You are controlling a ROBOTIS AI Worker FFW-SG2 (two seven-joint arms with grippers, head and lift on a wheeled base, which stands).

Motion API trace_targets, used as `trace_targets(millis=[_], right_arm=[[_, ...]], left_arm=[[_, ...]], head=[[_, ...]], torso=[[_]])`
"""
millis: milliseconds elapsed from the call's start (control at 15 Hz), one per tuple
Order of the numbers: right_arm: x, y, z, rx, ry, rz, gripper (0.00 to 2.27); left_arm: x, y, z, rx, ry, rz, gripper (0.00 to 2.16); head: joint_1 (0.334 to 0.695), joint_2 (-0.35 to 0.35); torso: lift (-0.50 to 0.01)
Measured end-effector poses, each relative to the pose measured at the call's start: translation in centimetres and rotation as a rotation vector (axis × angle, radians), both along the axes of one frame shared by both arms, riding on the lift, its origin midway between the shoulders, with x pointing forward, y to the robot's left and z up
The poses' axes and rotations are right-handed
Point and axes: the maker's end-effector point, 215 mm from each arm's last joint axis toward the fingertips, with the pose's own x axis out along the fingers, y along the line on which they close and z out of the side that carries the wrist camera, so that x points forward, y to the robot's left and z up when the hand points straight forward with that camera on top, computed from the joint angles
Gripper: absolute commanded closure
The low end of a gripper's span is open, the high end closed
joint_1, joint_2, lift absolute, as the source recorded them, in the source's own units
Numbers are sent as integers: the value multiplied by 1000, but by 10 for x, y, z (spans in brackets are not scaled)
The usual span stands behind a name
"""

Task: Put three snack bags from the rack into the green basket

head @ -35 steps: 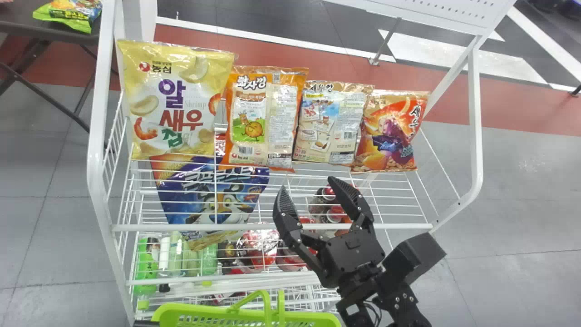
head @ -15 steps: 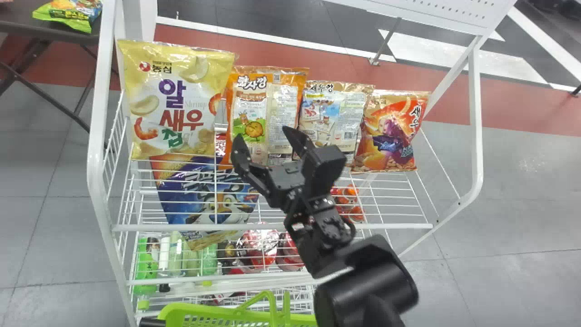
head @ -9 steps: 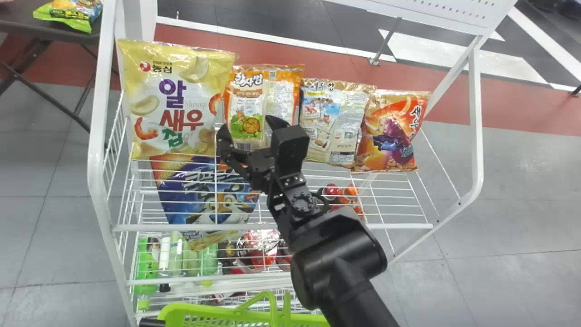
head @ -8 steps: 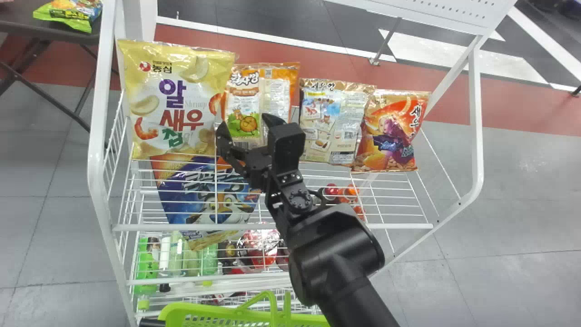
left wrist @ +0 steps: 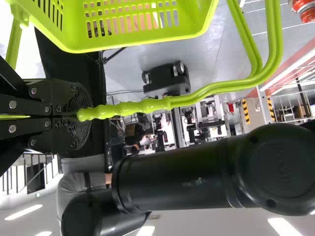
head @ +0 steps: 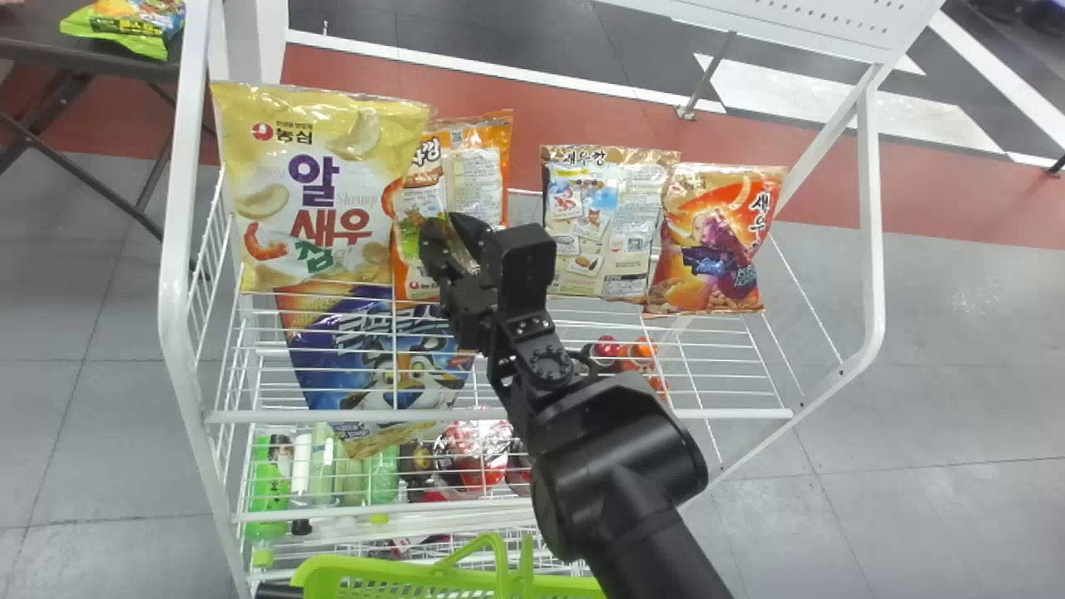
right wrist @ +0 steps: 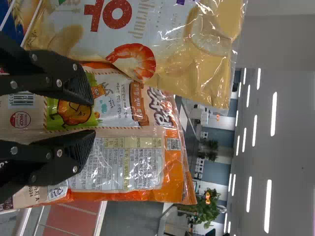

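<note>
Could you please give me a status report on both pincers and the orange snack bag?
Left pincer shut on green basket handle. Right pincer closing on orange snack bag. Yellow bag overlaps its edge.

white rack: yellow bag [head: 320,179] upright, overlapping upright orange bag [head: 481,179] | beige bag [head: 607,229], red-orange bag [head: 715,241] upright alongside | blue bag [head: 374,366] below shelf wires | green basket [head: 374,571] in front

1. My right arm [head: 620,466] was black, built from thick, rounded segments.
2. Its wrist joint [head: 550,366] was round and ringed with small screws.
3. A boxy black housing [head: 526,258] sat by my right gripper [head: 452,231].
4. My fingers [right wrist: 42,73] were black, with silver screws and ridged pads [right wrist: 84,147].
</note>
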Motion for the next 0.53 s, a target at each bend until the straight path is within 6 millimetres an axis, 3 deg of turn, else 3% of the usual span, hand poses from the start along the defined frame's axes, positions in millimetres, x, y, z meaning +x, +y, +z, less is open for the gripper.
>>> trace_targets(millis=[533], right_arm=[[-11, -35, 22, 26, -75, -112, 2236]], left_arm=[[0, 0, 1, -5, -2, 0, 1389]], head=[[695, -350]], torso=[[0]])
